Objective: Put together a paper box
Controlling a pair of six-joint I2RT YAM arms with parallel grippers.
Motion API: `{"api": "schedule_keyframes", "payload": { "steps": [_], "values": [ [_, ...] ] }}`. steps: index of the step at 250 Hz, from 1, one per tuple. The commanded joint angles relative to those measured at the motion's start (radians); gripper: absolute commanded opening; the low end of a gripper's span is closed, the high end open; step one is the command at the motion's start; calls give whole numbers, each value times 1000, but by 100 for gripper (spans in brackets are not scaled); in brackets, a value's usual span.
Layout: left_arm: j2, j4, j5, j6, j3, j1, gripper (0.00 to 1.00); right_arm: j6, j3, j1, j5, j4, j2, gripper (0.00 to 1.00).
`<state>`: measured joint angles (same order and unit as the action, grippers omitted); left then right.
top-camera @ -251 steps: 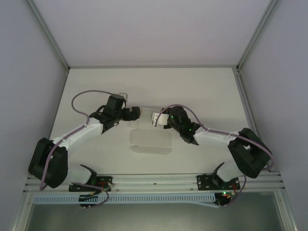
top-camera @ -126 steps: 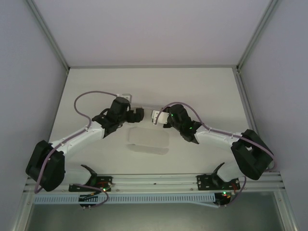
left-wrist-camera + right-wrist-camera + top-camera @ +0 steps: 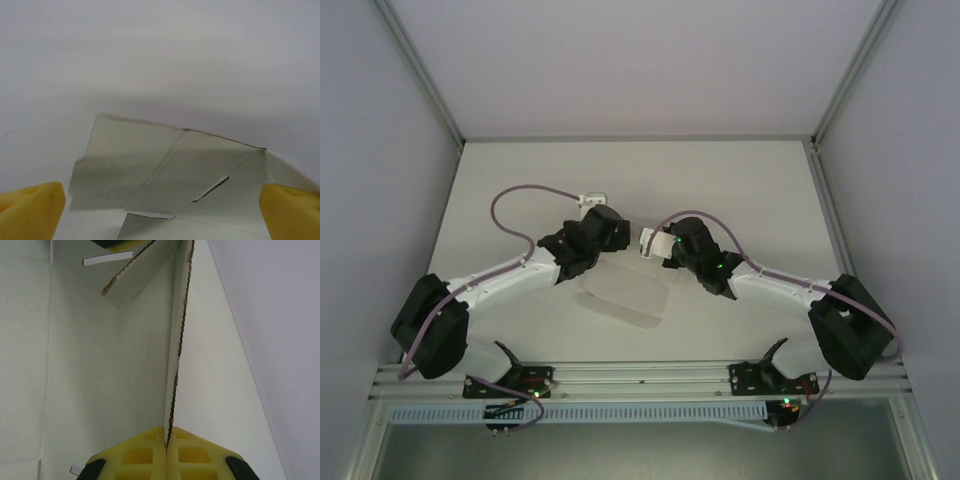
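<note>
Pale counter (image 3: 520, 180) carries a creased paper box (image 3: 625, 292). Right jaws pinch one raised flap; left jaws stand spread.

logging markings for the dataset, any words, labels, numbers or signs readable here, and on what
No text can be read in these pictures.
paper box: plain white card, creases and cut edges, no print.
Yellow pads of the left gripper and right gripper: blank.
small parts at the arm bases: too small to tell.
</note>
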<state>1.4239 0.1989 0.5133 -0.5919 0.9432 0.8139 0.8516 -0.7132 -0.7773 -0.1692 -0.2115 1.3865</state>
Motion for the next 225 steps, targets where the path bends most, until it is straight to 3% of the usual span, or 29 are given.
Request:
{"api": "schedule_keyframes", "payload": {
  "steps": [1, 49, 119, 173, 225],
  "values": [
    [-100, -31, 6, 14, -58, 1, 100, -8, -11, -24, 7, -29, -33, 0],
    [-313, -11, -66, 32, -196, -56, 100, -16, -12, -23, -33, -20, -28, 0],
    [-524, -9, -350, -10, -439, -345, 100, -51, -36, -17, -29, 19, -45, 0],
    [-423, -151, -492, -10, -520, -459, 100, -83, -43, -18, -26, 37, -56, 0],
    [-278, -316, -588, 34, -526, -467, 100, -102, -43, -18, -7, 55, -74, 0]
  ]
}}
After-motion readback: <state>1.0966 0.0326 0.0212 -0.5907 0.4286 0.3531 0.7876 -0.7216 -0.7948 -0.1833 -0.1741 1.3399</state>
